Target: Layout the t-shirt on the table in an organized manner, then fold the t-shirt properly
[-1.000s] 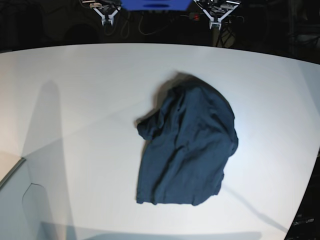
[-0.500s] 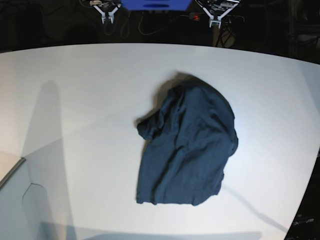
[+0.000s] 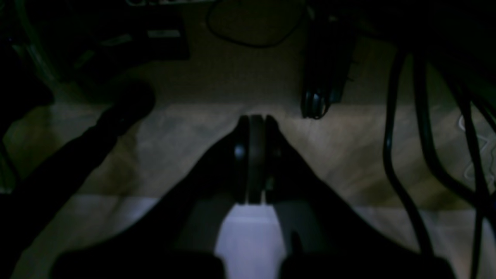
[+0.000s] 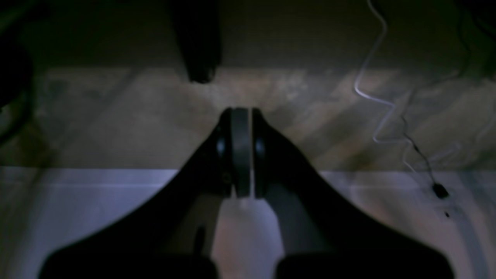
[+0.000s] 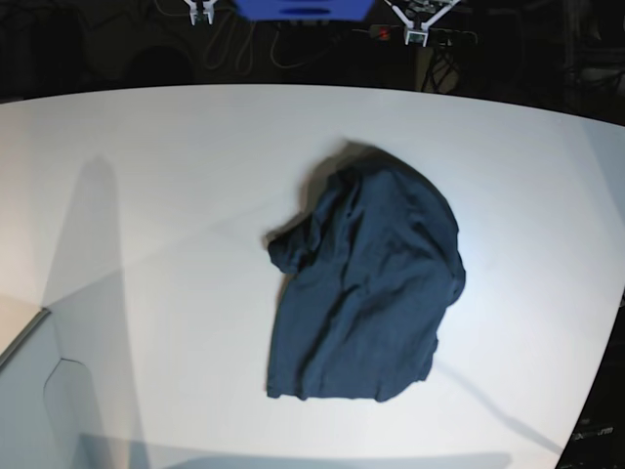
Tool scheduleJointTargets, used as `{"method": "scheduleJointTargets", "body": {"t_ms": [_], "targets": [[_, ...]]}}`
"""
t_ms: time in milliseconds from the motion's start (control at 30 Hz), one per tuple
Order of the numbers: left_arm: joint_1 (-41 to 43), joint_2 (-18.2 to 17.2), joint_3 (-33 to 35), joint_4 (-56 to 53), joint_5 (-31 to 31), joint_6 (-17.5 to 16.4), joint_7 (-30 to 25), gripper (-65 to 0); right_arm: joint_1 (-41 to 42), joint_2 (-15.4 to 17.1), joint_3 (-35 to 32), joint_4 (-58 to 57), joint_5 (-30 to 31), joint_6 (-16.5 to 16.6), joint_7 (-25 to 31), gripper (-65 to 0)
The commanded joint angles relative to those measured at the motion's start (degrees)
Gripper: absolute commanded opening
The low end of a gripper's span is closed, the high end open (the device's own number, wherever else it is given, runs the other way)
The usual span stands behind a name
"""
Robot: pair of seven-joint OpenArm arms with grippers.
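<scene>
Both arms have drawn back past the counter's far edge; left hand and right hand are well apart, each shut, empty. The t-shirt lies crumpled right of centre, untouched, layout not begun.

Dark navy on white

The t-shirt is plain dark navy blue, unpatterned; the table beneath is smooth white with grey shadows; a bright blue panel shows against the black background.

crumpled t-shirt mid-table, bare white table all round it, both claws beyond the far edge
</scene>
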Motion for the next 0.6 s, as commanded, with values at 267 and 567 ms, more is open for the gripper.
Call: {"method": "scheduleJointTargets", "body": {"t_ms": [267,567], "targets": [[22.33,-1.78,-0.08,33.14,0.1,0.03,1.0,-65.0,-23.43,-0.14,-0.23,36.39,0.36,0.56,-0.3,-65.0],[42.11,-6.44,-0.08,70.24,0.1,0.12,1.0,-65.0,-44.61,3.38,0.3,74.46,0.27,0.56,-0.3,-65.0]]}}
